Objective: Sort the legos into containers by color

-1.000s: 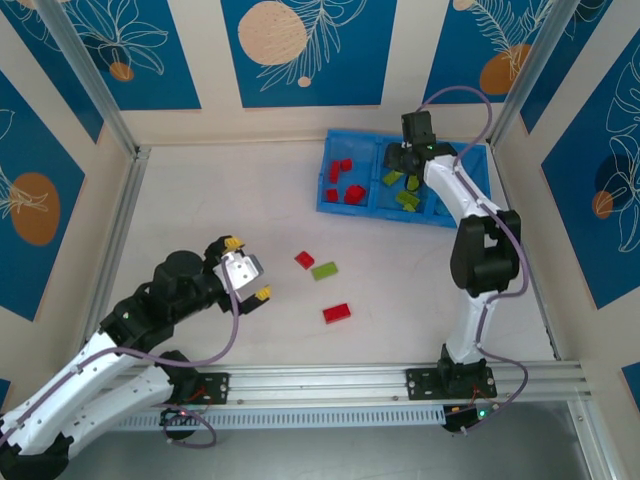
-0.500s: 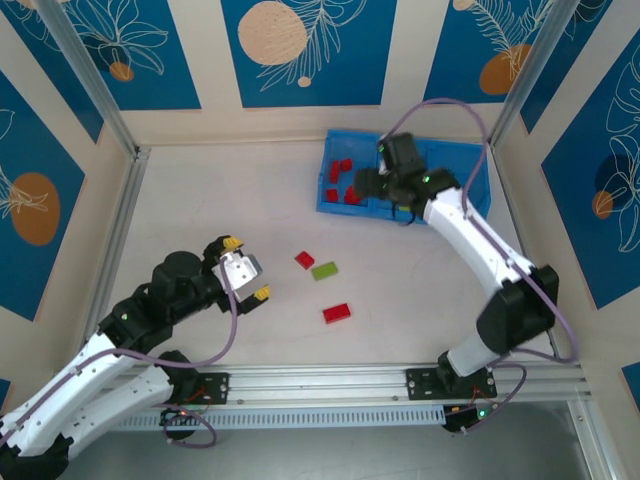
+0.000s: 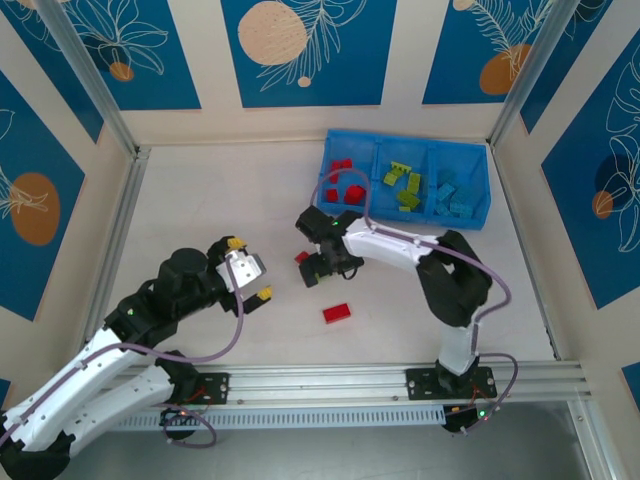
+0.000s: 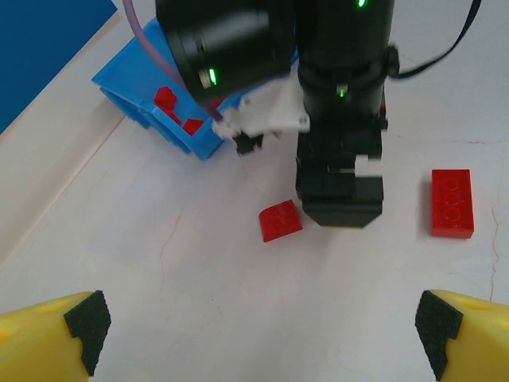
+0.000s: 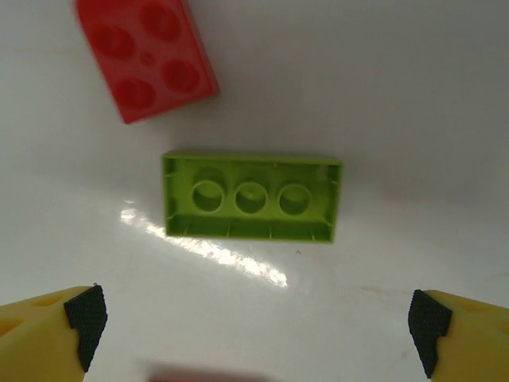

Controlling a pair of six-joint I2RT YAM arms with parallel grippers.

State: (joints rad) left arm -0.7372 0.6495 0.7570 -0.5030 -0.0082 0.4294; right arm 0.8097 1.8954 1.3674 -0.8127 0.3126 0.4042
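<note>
With most legos [image 3: 407, 188] sorted in the containers [image 3: 405, 139], both pairs of jaws stood spread and empty, the right jaws straddling a green lego [image 5: 251, 197], one red brick [image 5: 147, 57] just beyond them and a second red brick [image 4: 452, 203] ahead of the left jaws.

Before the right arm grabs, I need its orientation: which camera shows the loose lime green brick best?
Right wrist: the lime green brick lies centred, hollow side up, under the open right gripper. In the top external and left wrist views, that gripper covers it.
</note>
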